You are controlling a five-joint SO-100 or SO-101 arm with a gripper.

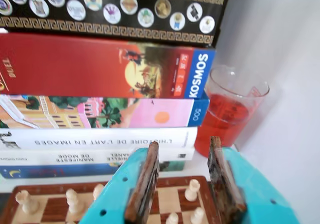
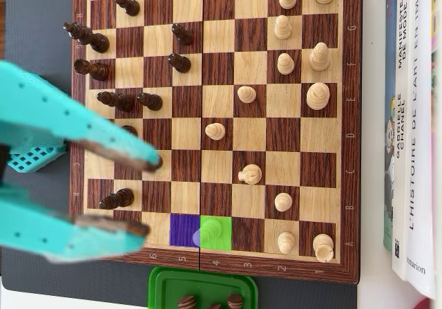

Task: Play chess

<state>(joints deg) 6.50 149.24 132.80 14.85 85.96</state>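
Note:
A wooden chessboard [image 2: 276, 267] fills the overhead view. Dark pieces [image 2: 178, 63] stand on its left half and white pieces [image 2: 284, 63] on its right half, with a white knight [image 2: 250, 175] and a white pawn [image 2: 215, 131] near the middle. One square at the lower edge is tinted purple [image 2: 181, 227] and its neighbour green [image 2: 219, 231]. My teal gripper [image 2: 148, 195] hangs high over the board's left side, open and empty. In the wrist view the gripper [image 1: 184, 144] is open, with the board's edge [image 1: 75, 188] and a white rook [image 1: 192, 190] below it.
A green tray [image 2: 166, 281] below the board holds captured dark pieces [image 2: 186, 301]. A stack of books and game boxes [image 1: 100, 66] lies beyond the board's white side, also in the overhead view [image 2: 414, 115]. A clear cup of red liquid [image 1: 227, 116] stands beside the stack.

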